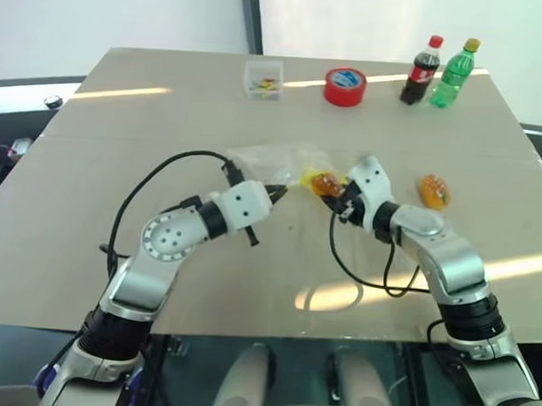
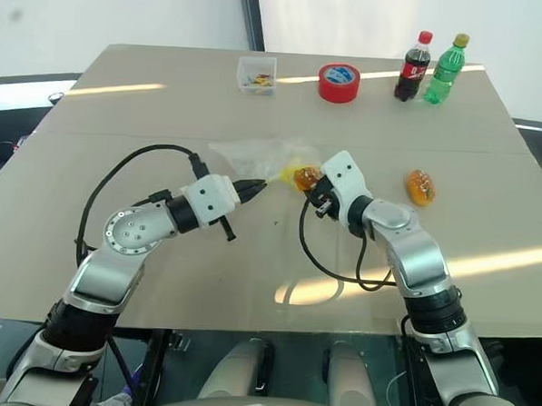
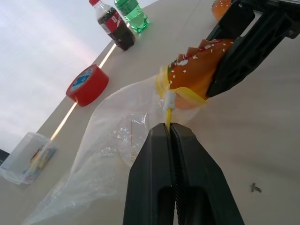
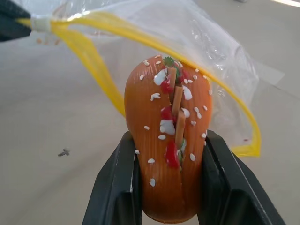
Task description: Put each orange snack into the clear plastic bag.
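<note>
Nearest my right wrist camera: right pincer (image 4: 171, 187) clamped on one orange snack (image 4: 168, 140), ridged, glossy, seed-flecked, at the yellow-edged mouth of the clear plastic bag (image 4: 197, 42). Left pincer (image 3: 171, 136) closed on the bag's seal strip, I think. Head views add a second snack (image 1: 433, 190) lying apart on the surface (image 1: 119, 159).

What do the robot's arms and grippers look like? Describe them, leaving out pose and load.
Both arms are silver-grey metal segments with black joints and white wrist housings. Looping black cables run along each. The left gripper and right gripper each have two flat black fingers.
</note>
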Controlling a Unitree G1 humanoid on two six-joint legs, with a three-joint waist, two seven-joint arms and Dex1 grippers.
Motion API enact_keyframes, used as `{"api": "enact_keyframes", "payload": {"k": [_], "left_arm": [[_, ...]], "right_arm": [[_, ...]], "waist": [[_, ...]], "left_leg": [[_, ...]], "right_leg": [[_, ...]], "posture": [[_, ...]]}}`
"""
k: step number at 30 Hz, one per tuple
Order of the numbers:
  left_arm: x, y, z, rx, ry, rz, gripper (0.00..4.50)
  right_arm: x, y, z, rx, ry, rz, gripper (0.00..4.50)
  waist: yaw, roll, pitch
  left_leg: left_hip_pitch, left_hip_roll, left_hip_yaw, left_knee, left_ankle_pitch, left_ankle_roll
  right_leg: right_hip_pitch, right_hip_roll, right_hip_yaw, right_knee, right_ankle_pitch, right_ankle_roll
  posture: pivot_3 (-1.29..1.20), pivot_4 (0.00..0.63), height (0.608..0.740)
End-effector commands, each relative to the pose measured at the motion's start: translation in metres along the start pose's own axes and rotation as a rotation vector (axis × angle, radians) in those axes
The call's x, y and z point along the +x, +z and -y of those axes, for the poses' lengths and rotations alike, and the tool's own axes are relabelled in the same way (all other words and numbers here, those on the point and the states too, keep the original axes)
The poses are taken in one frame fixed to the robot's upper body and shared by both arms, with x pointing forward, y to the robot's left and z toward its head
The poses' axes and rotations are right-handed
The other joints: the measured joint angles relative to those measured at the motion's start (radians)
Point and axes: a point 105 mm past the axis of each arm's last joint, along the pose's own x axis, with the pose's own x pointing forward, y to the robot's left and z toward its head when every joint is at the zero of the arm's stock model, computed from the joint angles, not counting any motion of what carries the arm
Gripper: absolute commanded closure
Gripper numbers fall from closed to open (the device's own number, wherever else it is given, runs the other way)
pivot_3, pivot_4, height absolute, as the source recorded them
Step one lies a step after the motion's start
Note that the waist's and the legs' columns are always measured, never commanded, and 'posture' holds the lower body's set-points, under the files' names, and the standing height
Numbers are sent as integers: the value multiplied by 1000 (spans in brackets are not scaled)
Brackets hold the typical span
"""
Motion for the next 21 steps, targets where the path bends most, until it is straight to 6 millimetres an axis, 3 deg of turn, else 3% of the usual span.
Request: {"api": "enact_keyframes", "payload": {"k": [1,6,15,18,21], "left_arm": [[-6,14,8,26,-60,69,4500],[-14,7,15,52,-122,58,4500],[-13,8,12,45,-96,65,4500],[-12,4,6,13,-49,48,4500],[-11,-5,-1,-18,3,1,4500]], "right_arm": [[4,11,-3,79,37,63,3147],[13,8,-2,142,63,74,3147],[36,9,-7,73,38,108,3147],[37,9,-8,56,42,118,2173],[29,14,1,22,-13,135,725]], "waist": [[1,0,0],[2,0,0],[-2,1,0],[-1,1,0],[2,1,0]], "left_leg": [[0,0,0,0,0,0],[0,0,0,0,0,0],[0,0,0,0,0,0],[0,0,0,0,0,0],[0,0,0,0,0,0]], "right_leg": [[0,0,0,0,0,0],[0,0,0,0,0,0],[0,0,0,0,0,0],[-1,0,0,0,0,0],[-1,0,0,0,0,0]], "posture": [[0,150,740],[0,150,740],[0,150,740],[0,150,740],[0,150,740]]}}
